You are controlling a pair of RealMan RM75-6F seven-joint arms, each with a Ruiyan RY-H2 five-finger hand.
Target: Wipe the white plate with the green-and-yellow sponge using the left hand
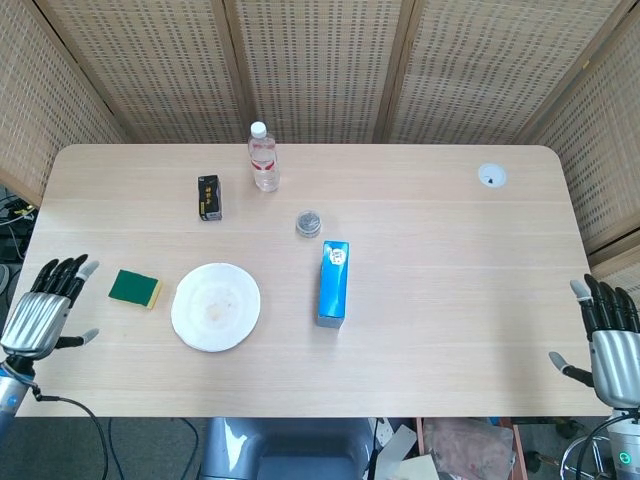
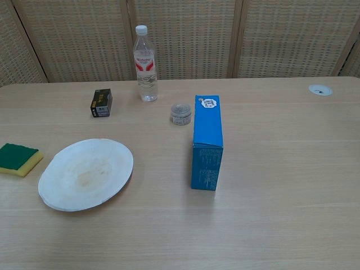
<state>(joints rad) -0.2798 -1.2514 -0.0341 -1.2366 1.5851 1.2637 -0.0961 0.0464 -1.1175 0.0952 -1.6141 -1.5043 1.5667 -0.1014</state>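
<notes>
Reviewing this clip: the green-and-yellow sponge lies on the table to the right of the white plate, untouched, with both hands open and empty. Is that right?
Not quite. The green-and-yellow sponge lies to the left of the white plate, not the right; the head view shows it, and the chest view agrees. The rest holds: nothing touches it, and the left hand and right hand are open and empty.

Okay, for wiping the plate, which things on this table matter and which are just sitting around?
For the job: green-and-yellow sponge; round white plate, stained; left hand, open, near the sponge.

Lying about: clear plastic water bottle; small black box; small round tin; tall blue carton; right hand, open at the table's edge.
</notes>
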